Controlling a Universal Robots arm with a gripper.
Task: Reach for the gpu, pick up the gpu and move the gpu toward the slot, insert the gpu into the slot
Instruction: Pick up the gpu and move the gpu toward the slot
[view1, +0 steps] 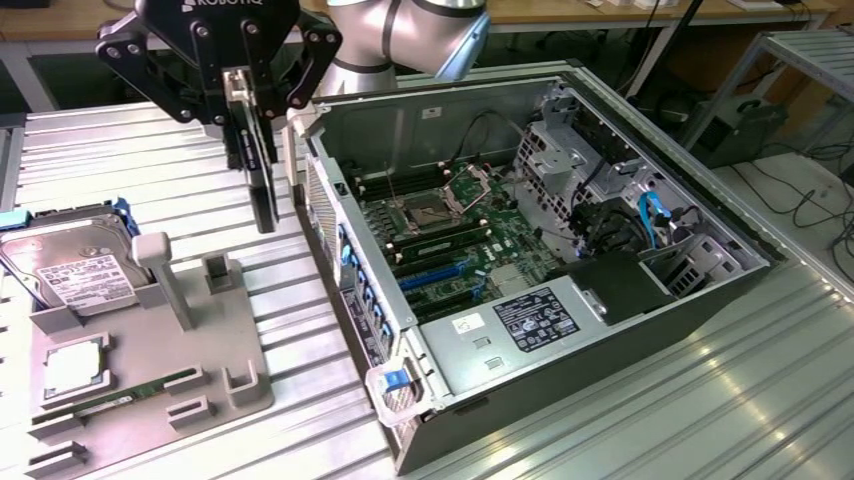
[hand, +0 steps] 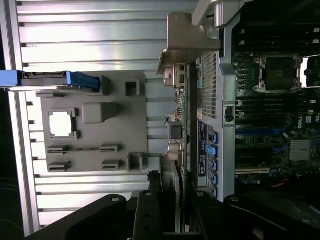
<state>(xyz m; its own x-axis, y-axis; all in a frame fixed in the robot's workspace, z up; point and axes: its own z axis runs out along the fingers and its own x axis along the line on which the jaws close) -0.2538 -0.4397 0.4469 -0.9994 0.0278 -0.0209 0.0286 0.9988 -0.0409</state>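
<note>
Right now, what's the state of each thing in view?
pincer: shut on the gpu.
gpu: held upright in the air, not inserted.
slot: empty.
computer case: side open, motherboard exposed.
hard drive: seated in the gray fixture.

Overall: bright, even, cool white light in both views.
Glare: pale streaks along the ribbed metal worktop (view1: 727, 395); in the wrist view its ridges wash out to white.
Shadow: soft and short; the computer case (view1: 641, 320) is dim inside, along its walls.
Dark shapes: pincer (view1: 258, 110) and gpu (view1: 264, 190) read nearly black.
</note>
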